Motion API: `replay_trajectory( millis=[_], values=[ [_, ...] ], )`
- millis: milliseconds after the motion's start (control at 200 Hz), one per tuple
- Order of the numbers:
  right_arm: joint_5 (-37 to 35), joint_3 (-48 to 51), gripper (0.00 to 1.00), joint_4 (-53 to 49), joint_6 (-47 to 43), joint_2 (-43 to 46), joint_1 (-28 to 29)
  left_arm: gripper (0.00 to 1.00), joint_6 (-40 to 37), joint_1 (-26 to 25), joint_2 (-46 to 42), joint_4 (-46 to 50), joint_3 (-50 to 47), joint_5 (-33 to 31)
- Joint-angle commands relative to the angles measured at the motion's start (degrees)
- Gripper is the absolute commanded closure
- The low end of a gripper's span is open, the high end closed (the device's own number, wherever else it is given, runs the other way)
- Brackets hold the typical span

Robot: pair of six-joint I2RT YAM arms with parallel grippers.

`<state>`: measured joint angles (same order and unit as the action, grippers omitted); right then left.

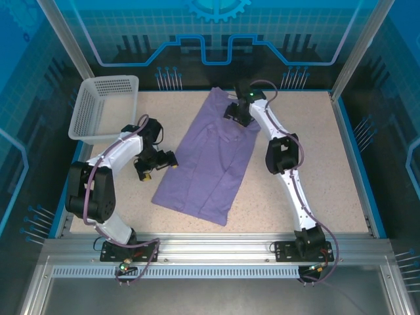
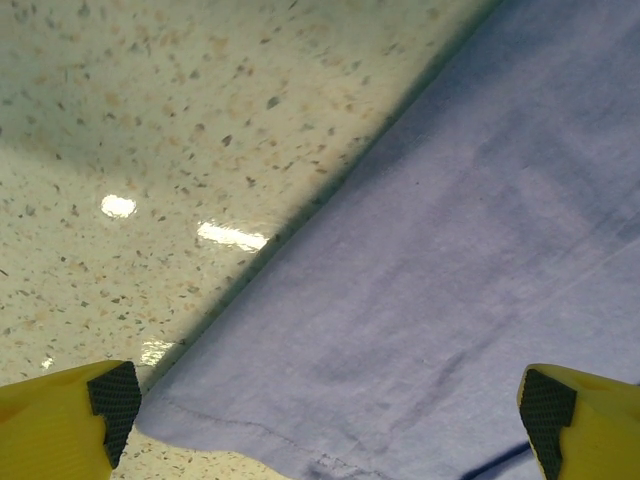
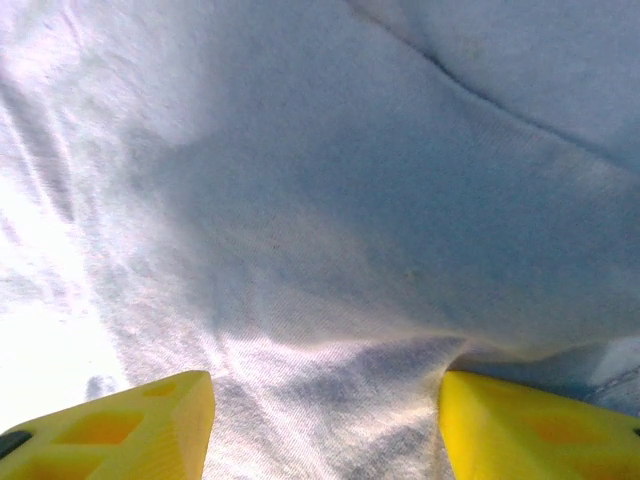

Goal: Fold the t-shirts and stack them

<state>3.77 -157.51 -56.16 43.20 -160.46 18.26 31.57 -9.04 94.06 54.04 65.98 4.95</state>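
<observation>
1. Where the speckled bench (image 1: 315,164) runs out in front of the two arms, the lavender t-shirt (image 1: 210,157) lies flat near its middle. It looks folded into a long strip, set on a slant from near-left to far-right.
2. The left gripper (image 1: 169,161) hangs low at the shirt's left edge with its jaws spread wide and nothing between them.
3. From its wrist camera, one yellow finger (image 2: 60,420) sits over bare bench just beside a stitched corner of the cloth. The other is over the shirt itself.
4. The right gripper (image 1: 237,115) is down on the far end of the shirt, by its right-hand side.
5. Up close its fingers (image 3: 130,430) stand apart with rumpled cloth lying between them, and I can't see any of it pinched.
6. A pale mesh basket (image 1: 111,80) sits at the far left corner, well apart from the shirt.
</observation>
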Motion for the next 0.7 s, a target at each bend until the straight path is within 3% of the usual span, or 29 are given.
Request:
replay_trajectory(
  millis=[0,135,185,275,360,585,695],
  values=[
    [10.1,-0.4,0.37,2.2,-1.1,-6.9,2.1,0.02,1.2,0.8,0.1,-2.6,-1.5,4.3],
    [10.6,-0.5,0.34,1.7,-2.9,-4.7,1.7,0.02,1.6,0.8,4.1,-4.3,-1.4,7.3],
    [13.0,-0.5,0.23,1.6,0.6,-2.6,0.7,0.03,1.8,0.8,5.7,-4.9,-1.5,8.9],
    [19.3,-0.2,0.18,2.7,8.8,2.3,-1.3,0.04,1.7,0.6,8.7,-5.9,-1.9,11.2],
    [14.3,1.3,0.17,1.6,6.3,9.3,-0.8,0.05,1.9,0.6,10.5,-7.5,-3.1,14.1],
    [9.3,32.6,0.24,3.9,3.8,29.1,1.3,0.06,1.7,-1.6,16.3,-7.2,-1.6,18.0],
    [8.8,47.4,0.29,7.0,3.9,33.9,3.3,0.06,1.6,-3.1,18.2,-6.4,-0.5,18.7]
  ],
)
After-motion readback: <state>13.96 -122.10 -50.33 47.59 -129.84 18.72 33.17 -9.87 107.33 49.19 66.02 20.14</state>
